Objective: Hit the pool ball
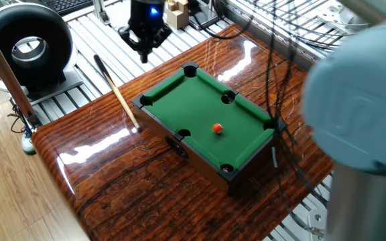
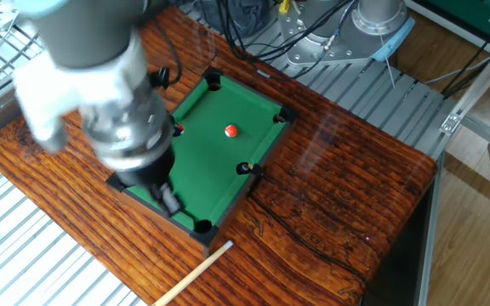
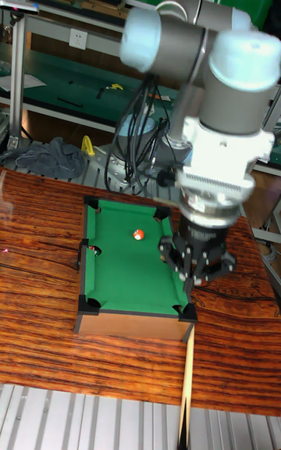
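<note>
The pool ball (image 1: pixel 217 128) (image 2: pixel 230 130) (image 3: pixel 139 234), small and orange-red, rests on the green felt of the mini pool table (image 1: pixel 200 100) (image 2: pixel 196 170) (image 3: pixel 125 270). My gripper (image 1: pixel 143 52) (image 2: pixel 170 202) (image 3: pixel 193 280) hangs past the table's end, well away from the ball. It is near the dark tip of the wooden cue stick (image 1: pixel 117 92) (image 2: pixel 196 274) (image 3: pixel 187 387), which lies on the desk. The fingers look pressed together with nothing between them, though they are blurred in the other fixed view.
A black ring-shaped device (image 1: pixel 25 43) stands at the far left. Cables (image 1: pixel 280 73) hang over the right side of the wooden desk (image 1: pixel 126 181). The robot's large arm (image 2: pixel 100 93) covers part of the pool table. A grey cloth (image 3: pixel 48 159) lies behind the desk.
</note>
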Available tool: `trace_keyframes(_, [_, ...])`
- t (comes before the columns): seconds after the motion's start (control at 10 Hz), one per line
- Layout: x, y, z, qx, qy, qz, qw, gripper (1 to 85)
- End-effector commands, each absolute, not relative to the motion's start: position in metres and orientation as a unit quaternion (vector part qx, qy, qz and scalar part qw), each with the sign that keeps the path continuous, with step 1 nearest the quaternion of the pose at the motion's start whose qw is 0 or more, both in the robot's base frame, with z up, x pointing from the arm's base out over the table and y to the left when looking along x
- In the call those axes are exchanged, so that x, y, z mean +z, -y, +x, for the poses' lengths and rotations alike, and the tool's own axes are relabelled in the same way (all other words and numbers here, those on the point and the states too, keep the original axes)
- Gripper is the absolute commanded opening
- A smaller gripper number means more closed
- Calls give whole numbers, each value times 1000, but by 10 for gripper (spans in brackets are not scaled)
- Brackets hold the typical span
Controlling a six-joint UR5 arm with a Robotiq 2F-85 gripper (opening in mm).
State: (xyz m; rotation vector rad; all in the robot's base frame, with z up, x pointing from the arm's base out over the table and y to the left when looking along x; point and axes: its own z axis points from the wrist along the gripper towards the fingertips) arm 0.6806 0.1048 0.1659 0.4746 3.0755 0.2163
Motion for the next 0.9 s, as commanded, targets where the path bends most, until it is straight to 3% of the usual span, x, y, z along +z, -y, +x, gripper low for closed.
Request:
trace_keyframes(0.0, [139,-103,711,50,-988,144,26,13])
trace_keyframes(0.3, [127,-110,718,60,-987,143,37,13])
trace_keyframes(0.6, [128,-113,691,56,-989,134,-14,13])
trace_keyframes(0.8, [127,-102,692,36,-996,79,-7,13])
